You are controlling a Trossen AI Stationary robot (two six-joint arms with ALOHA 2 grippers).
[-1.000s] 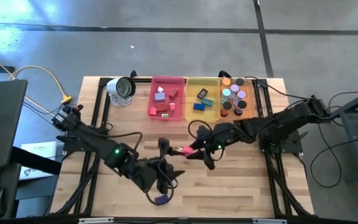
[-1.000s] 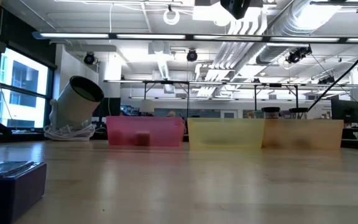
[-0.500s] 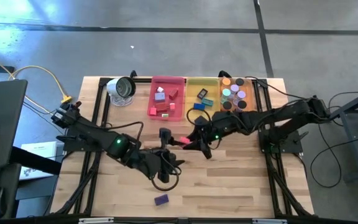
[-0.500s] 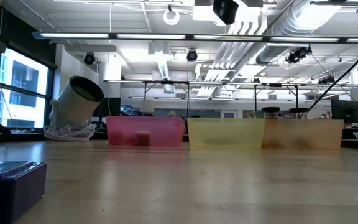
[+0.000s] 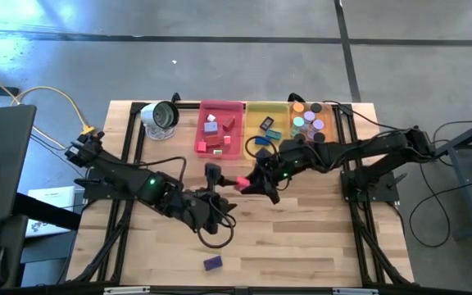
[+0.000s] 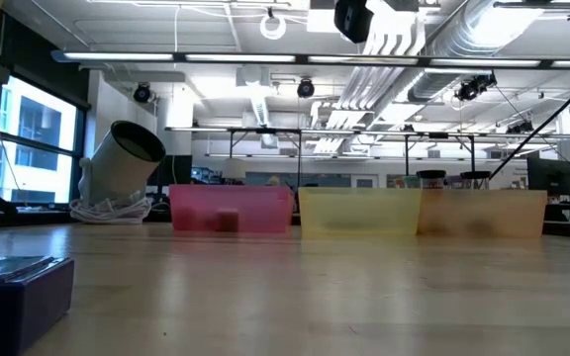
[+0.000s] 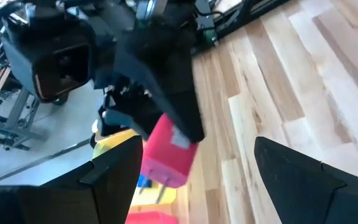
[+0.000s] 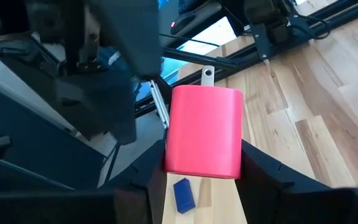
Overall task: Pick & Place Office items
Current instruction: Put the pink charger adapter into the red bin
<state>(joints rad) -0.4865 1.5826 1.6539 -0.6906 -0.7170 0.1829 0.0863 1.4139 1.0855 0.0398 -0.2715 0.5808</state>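
Red block [image 8: 204, 132] is clamped in the right pincer [image 5: 244, 183], carried above the surface [image 5: 318, 238] near the pink tray [image 5: 221, 129]. Next it likely must pass to the left pincer. Left pincer [image 5: 213, 174] hangs wide, empty.

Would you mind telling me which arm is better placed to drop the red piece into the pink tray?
The left, once it takes the piece over. The right claw now grips the red piece, raised just short of the pink tray. The left claw is open, holding nothing.
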